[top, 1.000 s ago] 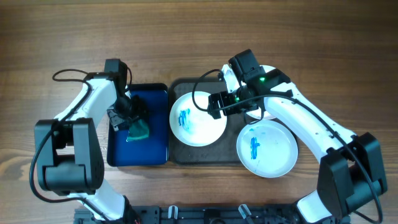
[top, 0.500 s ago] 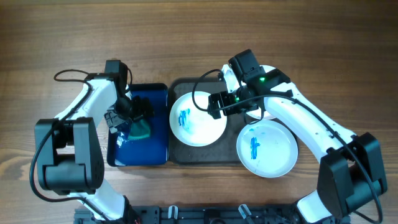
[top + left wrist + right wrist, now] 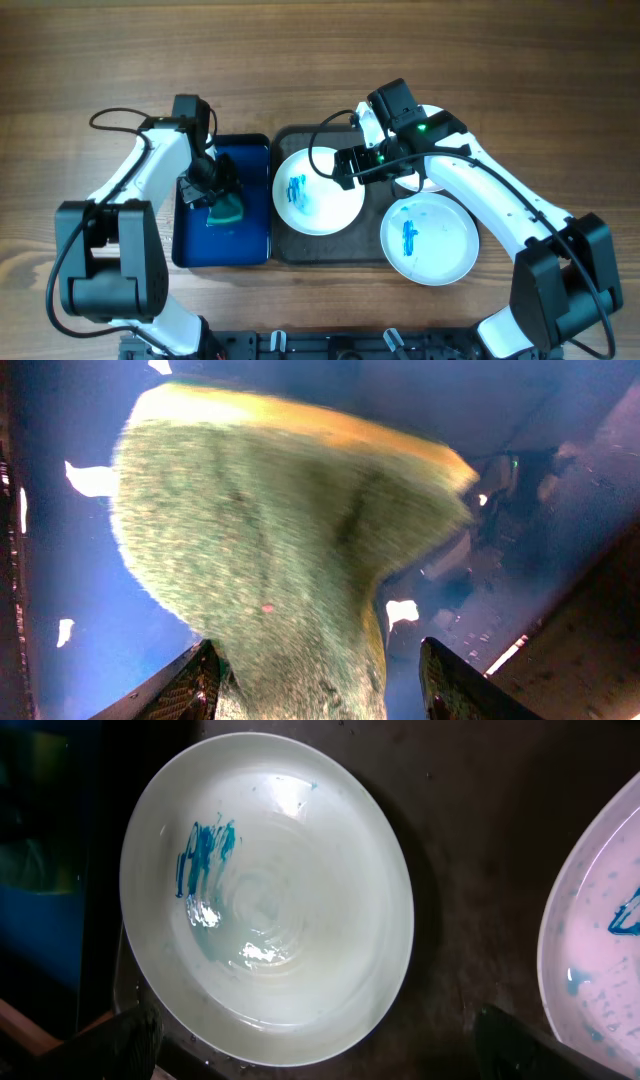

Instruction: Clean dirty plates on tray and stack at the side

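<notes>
Left wrist view: my left gripper [image 3: 320, 695] is part open around the green sponge [image 3: 280, 530], whose scouring face fills most of the frame above the blue tray [image 3: 60, 560]. My right gripper [image 3: 320, 1055] stands wide, one finger at each lower corner, over the near rim of a dirty plate [image 3: 290, 900] with a blue smear left of its centre. That plate lies on the dark tray [image 3: 470, 870]. A second plate [image 3: 600, 940], also smeared blue, shows at the right edge. Overhead, the third plate [image 3: 438, 112] is mostly hidden beneath my right arm [image 3: 490, 195].
</notes>
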`<state>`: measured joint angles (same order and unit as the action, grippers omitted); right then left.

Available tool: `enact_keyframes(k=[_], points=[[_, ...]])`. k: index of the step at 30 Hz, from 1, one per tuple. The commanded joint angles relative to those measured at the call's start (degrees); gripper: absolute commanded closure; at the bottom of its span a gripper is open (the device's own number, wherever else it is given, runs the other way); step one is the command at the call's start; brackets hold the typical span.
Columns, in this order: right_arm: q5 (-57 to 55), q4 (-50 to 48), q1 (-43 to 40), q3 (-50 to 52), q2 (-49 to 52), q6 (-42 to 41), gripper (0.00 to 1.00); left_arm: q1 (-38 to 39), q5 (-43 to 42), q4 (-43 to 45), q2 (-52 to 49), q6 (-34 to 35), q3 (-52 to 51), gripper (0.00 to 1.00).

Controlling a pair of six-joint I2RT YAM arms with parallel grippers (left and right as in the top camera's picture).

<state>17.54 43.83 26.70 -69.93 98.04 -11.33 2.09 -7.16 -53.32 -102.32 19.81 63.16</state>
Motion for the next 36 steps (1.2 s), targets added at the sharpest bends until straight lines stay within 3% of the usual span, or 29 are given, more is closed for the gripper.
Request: enact_keyframes(k=[1,6,10,13,17,19,20,21,31,36], points=[[0.6,-0.5,-0.1,0.3,0.0,-0.6,0.0,2.3,-0.7,-0.1,1.7,0.0,0.3,0.38],[0.6,-0.1,-0.1,0.3,0.0,-0.7,0.0,2.5,-0.5,-0.5,1.7,2.2,0.3,0.38],[0.6,0.3,-0.1,0.3,0.0,-0.7,0.0,1.6,5.6,-1.6,1.7,9.5,0.3,0.38],[0.6,0.3,-0.1,0.3,0.0,-0.7,0.0,0.2,5.2,-1.8,1.7,11.6,0.3,0.54],[0.6,0.3,-0.1,0.3,0.0,-0.7,0.0,-0.3,5.1,-1.7,1.7,12.9,0.3,0.61],[0.6,0.3,-0.1,0.3,0.0,-0.7,0.0,-0.3,5.1,-1.7,1.7,12.9,0.3,0.76],[0.6,0.3,-0.1,0.3,0.0,-0.7,0.0,-0.3,5.1,-1.7,1.7,12.9,0.3,0.91],[0.6,0.3,-0.1,0.3,0.0,-0.7,0.0,-0.3,5.1,-1.8,1.7,13.5,0.3,0.96],[0.5,2.1,-0.1,0.3,0.0,-0.7,0.0,-0.3,5.1,-0.9,2.6,12.0,0.9,0.96],[0.5,2.7,-0.1,0.3,0.0,-1.6,0.0,3.1,5.4,-5.4,11.4,8.9,3.7,0.96]])
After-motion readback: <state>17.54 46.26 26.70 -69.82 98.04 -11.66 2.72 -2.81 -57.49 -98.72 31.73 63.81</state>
